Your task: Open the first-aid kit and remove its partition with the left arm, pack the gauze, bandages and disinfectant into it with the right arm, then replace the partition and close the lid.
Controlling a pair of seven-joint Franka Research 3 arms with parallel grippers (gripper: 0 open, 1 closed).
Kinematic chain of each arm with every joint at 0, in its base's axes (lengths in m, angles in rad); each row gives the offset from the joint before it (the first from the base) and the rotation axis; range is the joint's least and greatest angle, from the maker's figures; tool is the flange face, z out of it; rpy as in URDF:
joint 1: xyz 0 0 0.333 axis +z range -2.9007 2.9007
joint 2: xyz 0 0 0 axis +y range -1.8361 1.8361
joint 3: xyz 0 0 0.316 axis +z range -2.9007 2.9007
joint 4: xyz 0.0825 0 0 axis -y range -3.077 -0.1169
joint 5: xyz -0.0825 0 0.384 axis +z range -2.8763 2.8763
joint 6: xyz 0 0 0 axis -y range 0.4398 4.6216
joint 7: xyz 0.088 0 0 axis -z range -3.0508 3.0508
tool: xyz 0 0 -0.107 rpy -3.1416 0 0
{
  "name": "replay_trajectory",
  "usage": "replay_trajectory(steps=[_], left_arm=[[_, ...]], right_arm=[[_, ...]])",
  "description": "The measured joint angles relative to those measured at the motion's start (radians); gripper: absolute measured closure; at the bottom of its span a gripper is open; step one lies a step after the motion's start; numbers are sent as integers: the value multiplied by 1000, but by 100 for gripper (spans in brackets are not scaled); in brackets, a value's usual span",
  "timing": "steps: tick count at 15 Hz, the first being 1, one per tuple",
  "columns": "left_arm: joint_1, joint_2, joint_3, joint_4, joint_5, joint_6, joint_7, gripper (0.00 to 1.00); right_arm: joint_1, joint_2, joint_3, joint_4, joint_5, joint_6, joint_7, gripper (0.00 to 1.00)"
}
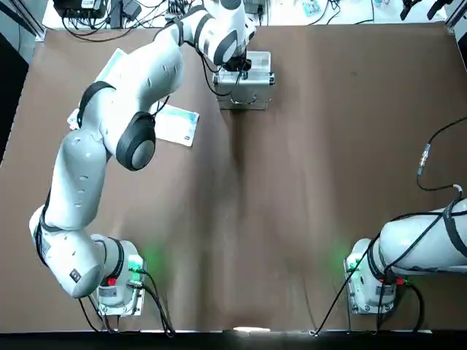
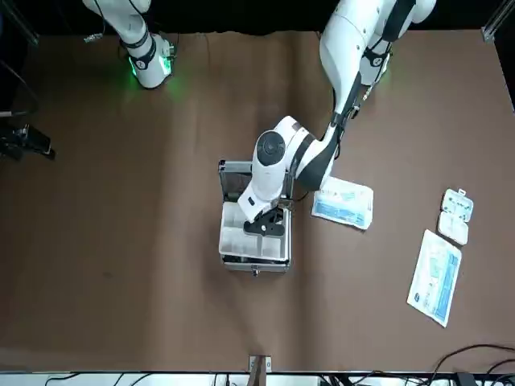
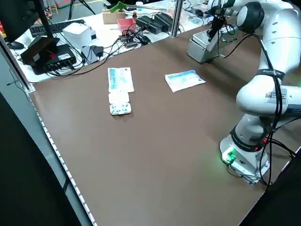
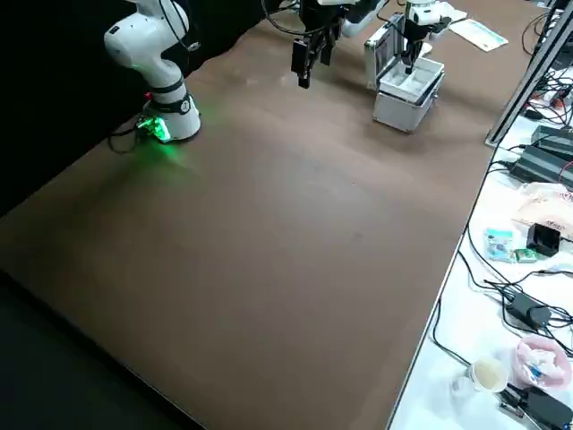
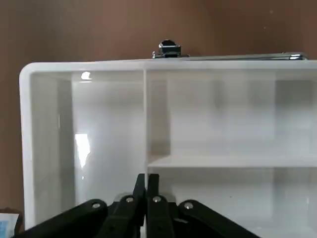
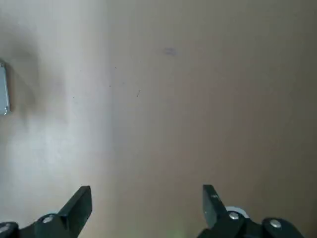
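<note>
Overhead and front cameras face each other across the brown table (image 1: 292, 182), both showing the silver metal case (image 2: 253, 233); 2 raised side cameras look diagonally; wrist cameras sit close.

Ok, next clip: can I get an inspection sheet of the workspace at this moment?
Surface: brown table, bare in the middle.
Job's things: case open, lid raised; partition in the case; disinfectant not seen.
Clutter: printed packet beside the case; long packet and small blister pack farther off.
End effectors: left end effector shut, down at the partition's divider; right end effector open over bare table.
Cables: black cable trailing to the right arm.
Surroundings: side bench with electronics and wires.
</note>
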Motion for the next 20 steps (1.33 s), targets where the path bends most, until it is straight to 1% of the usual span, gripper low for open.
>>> replay_trajectory(steps=[20], left_arm=[[-14, 14, 27, -1, 7, -2, -3, 97]], right_arm=[[1, 0, 2, 0, 0, 0, -1, 1]])
